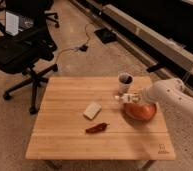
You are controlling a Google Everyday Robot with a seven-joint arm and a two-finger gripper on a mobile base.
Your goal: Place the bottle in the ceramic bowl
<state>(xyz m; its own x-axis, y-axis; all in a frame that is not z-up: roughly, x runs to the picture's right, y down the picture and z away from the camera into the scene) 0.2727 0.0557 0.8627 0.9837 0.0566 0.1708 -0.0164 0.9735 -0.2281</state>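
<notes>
The orange ceramic bowl [139, 111] sits on the right side of the wooden table [65, 145]. My white arm reaches in from the right. My gripper [124, 97] is at the bowl's left rim, just above it and just in front of a white cup [124, 82]. A small pale thing shows at the gripper's tip, and I cannot tell whether it is the bottle. No bottle shows anywhere else on the table.
A pale sponge [92, 110] and a red chili pepper [97, 128] lie near the table's middle. Black office chairs [21, 50] stand at the far left. Cables and a dark box [106, 35] lie on the floor behind the table.
</notes>
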